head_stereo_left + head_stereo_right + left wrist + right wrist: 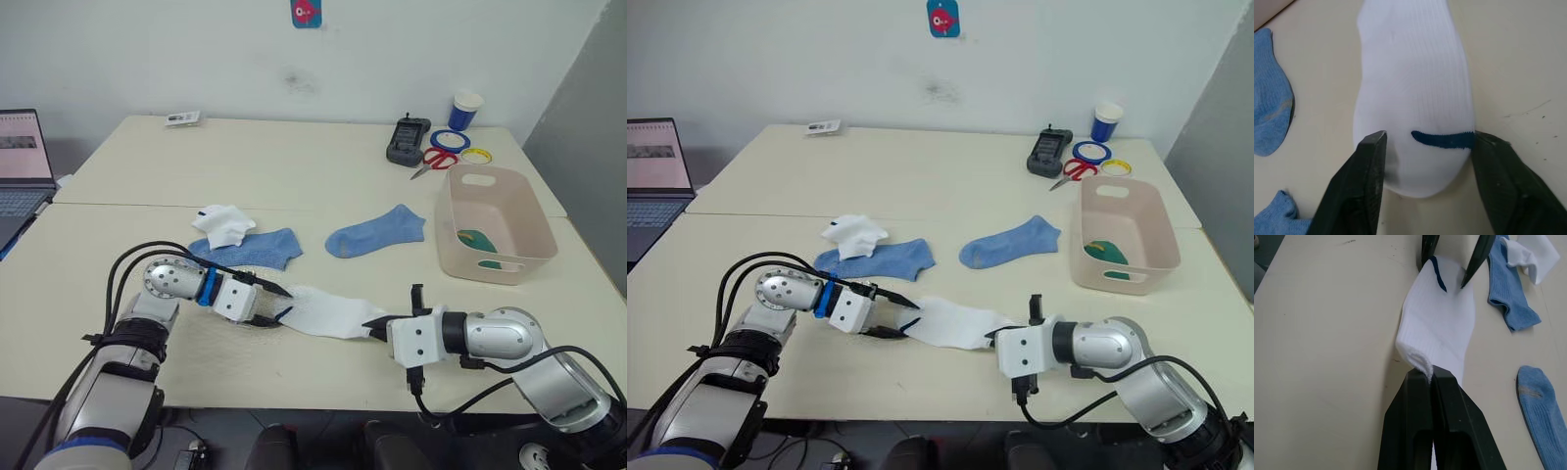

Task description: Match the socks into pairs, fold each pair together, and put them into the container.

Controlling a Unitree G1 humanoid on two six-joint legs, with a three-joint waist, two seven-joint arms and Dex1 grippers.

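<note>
Left eye: white sock (328,313) nr table edge (294,397)

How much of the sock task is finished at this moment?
Done: a green sock lies in the container. In hand: the right tool pinches one end of a white sock; the left tool straddles its toe, open. Left: the other white sock and two blue socks.

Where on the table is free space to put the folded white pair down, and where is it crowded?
Free: the near-left table corner, and the wide far stretch between the small card and the black device. Crowded: the middle, with two light blue socks and a crumpled white sock, and the far right around the scissors, tape rings and container.
</note>
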